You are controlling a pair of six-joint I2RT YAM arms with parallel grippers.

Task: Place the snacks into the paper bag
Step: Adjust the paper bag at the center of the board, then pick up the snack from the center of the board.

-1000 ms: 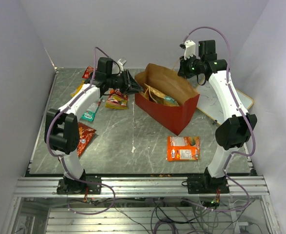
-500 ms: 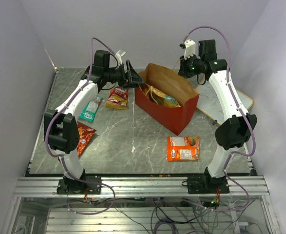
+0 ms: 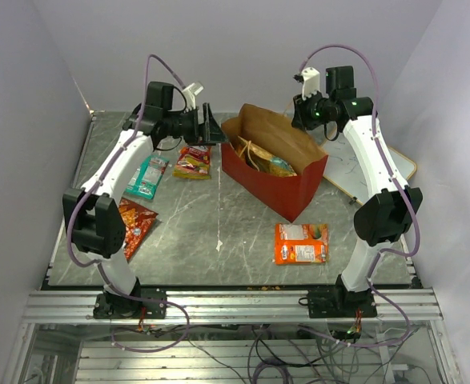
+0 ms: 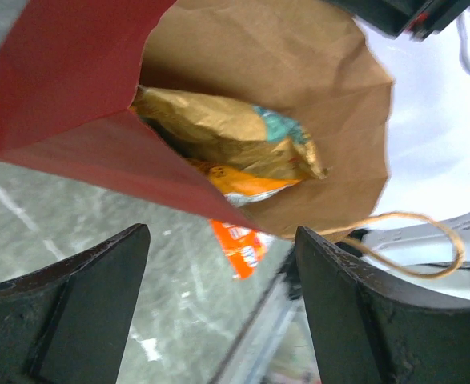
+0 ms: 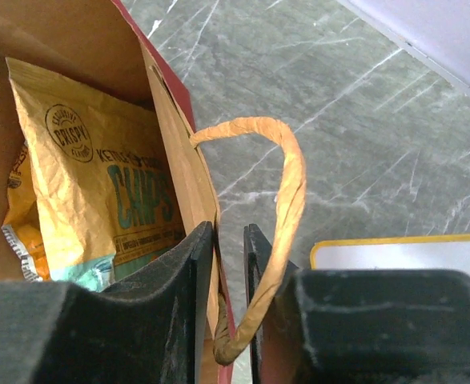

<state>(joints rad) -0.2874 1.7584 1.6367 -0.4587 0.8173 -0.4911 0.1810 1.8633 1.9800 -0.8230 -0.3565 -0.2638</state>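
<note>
Standing open-mouthed at the back of the table (image 3: 218,236), the paper bag (image 3: 276,164) has its far-right rim clamped by the right gripper (image 5: 228,240), while the left gripper (image 3: 210,127), spread and empty, hangs just left, nearest the small packets (image 3: 192,162).

The gold chip bag (image 5: 98,184) inside the paper bag (image 5: 66,32) bore "CHIPS" in large teal letters, a smaller line above it beginning "KETTLE", and a round seal with "CRISPY". Print on the orange pack (image 3: 301,242) on the bench was too small to read.
</note>
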